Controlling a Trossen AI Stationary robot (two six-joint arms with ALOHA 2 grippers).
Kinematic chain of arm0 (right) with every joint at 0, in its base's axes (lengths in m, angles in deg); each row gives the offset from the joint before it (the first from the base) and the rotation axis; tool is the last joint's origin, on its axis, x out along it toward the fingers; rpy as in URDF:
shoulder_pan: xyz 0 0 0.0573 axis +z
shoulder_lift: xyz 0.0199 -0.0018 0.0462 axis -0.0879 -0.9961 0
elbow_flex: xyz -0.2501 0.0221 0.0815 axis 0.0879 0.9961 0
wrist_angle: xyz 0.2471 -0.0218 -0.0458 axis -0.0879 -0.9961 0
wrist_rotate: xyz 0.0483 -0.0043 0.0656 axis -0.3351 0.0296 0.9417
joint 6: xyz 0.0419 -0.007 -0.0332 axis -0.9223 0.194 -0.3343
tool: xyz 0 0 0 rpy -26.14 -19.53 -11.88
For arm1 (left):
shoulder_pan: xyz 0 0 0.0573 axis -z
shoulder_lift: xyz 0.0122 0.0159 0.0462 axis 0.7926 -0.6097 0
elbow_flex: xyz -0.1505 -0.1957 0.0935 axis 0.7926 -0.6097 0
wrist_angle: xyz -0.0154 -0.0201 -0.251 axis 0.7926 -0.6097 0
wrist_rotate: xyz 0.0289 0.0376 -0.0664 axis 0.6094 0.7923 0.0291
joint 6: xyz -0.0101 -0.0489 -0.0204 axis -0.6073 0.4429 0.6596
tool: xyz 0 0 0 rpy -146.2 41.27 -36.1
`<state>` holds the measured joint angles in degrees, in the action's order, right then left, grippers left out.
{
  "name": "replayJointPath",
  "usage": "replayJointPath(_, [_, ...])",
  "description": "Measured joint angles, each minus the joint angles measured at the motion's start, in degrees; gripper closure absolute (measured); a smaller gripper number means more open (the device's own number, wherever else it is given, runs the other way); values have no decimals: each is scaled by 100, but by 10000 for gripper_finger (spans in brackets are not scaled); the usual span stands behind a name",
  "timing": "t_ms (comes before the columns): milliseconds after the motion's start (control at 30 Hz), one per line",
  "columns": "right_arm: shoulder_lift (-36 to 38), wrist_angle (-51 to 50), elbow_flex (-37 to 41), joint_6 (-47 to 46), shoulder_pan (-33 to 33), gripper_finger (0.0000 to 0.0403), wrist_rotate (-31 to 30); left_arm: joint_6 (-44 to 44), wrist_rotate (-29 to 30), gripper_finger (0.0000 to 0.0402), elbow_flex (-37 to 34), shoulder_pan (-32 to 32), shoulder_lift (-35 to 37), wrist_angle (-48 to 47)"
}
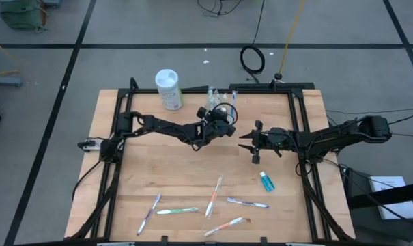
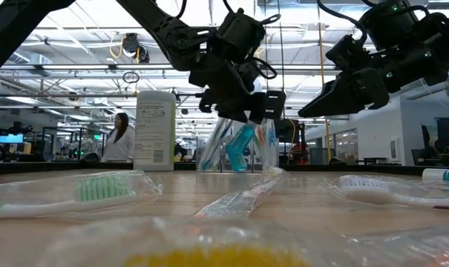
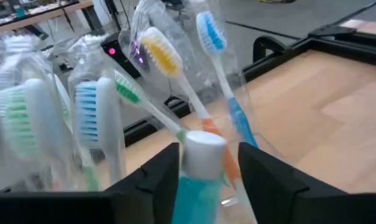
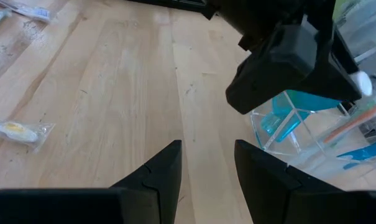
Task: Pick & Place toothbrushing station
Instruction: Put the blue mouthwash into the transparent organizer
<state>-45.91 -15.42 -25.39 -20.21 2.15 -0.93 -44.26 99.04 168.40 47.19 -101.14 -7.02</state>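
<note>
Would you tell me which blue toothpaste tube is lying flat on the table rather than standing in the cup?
The toothpaste tube on the table's right side, below the right gripper; the other visible tube stands in the clear cup, between the left gripper's fingers.

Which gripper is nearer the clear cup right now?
Left. The left gripper sits right over the clear cup; the right gripper hangs off to its side, empty.

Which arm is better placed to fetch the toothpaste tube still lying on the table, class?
The right. Its gripper hangs open and empty, nearer the loose toothpaste tube on the right side of the table. The left gripper is over the clear cup at the back, a blue tube between its fingers.
</note>
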Motion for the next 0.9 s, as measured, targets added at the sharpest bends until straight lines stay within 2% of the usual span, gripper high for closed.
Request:
replayJointPath(200, [0,0,0,0,0,264,0,-20,244,208,0,5,1,-30])
replayJointPath(367, [-1,2,0,0,0,264,0,-12,247,221,0,25,17,-31])
replayJointPath(533, [0,0,-4,-2,0,264,0,-58,187,240,4,104,385,-95])
replayJointPath(733, [0,26,-4,-2,0,264,0,-538,-1334,275,15,121,631,182])
replayJointPath(800, [0,38,-4,-2,0,264,0,-780,-1564,294,15,61,564,211])
replayJointPath(900, [0,46,-4,-2,0,264,0,-948,-1583,319,12,-98,475,110])
